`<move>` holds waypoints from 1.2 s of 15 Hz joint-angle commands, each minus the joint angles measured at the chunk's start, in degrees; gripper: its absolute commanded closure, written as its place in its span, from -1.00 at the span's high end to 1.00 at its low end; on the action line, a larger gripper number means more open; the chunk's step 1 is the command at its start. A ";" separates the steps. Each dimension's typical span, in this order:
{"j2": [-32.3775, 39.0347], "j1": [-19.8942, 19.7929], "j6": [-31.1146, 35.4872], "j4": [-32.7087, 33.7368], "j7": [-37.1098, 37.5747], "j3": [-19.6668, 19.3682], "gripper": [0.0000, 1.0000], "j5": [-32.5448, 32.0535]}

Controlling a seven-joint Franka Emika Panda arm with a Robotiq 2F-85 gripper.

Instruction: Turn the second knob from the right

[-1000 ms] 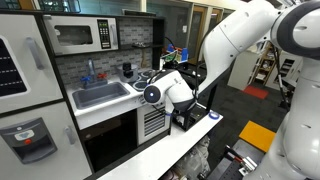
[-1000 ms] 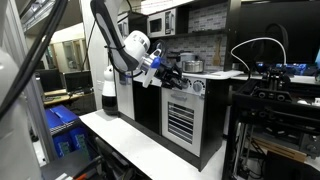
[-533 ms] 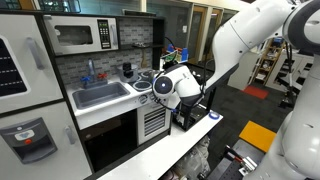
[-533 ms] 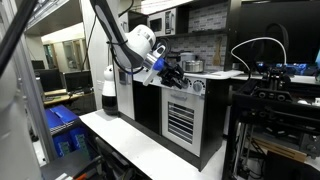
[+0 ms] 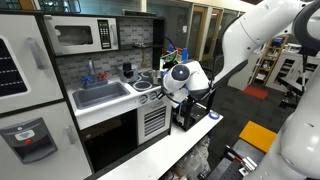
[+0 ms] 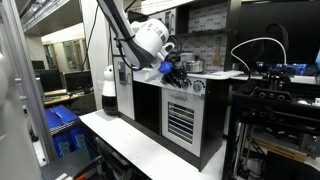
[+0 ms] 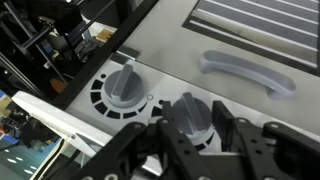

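In the wrist view two grey knobs sit on the toy stove's white front panel. One knob [image 7: 192,120] lies between my gripper's [image 7: 192,105] black fingers, which are shut on its round body. The neighbouring knob [image 7: 125,88] is free, up and to the left. In both exterior views the gripper [image 5: 157,93] [image 6: 180,76] presses against the knob panel above the oven, and the held knob is hidden behind it. I cannot tell from these views which knob counts as second from the right.
The grey oven handle [image 7: 248,75] runs just beyond the knobs. A sink [image 5: 100,95] and a microwave [image 5: 85,35] are part of the toy kitchen. A white table [image 6: 140,145] stands in front of it, with a black box [image 5: 190,115] on it.
The wrist and forearm have swung and rolled at the panel while the gripper stays shut at the same spot on the knob row.
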 commanded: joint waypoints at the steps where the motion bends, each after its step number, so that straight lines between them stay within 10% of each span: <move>1: -2.86 -2.29 3.65 -0.87 1.94 -2.53 -0.42 -1.12; 8: -3.40 -3.06 13.25 -1.57 4.71 -6.44 -0.42 -0.11; 10: -3.28 -3.52 17.54 -1.99 5.68 -7.75 -0.15 0.75; 11: -3.09 -3.74 19.55 -2.23 6.01 -8.40 0.32 1.46; 18: -2.26 -4.32 28.50 -4.88 -0.46 -11.03 1.00 9.54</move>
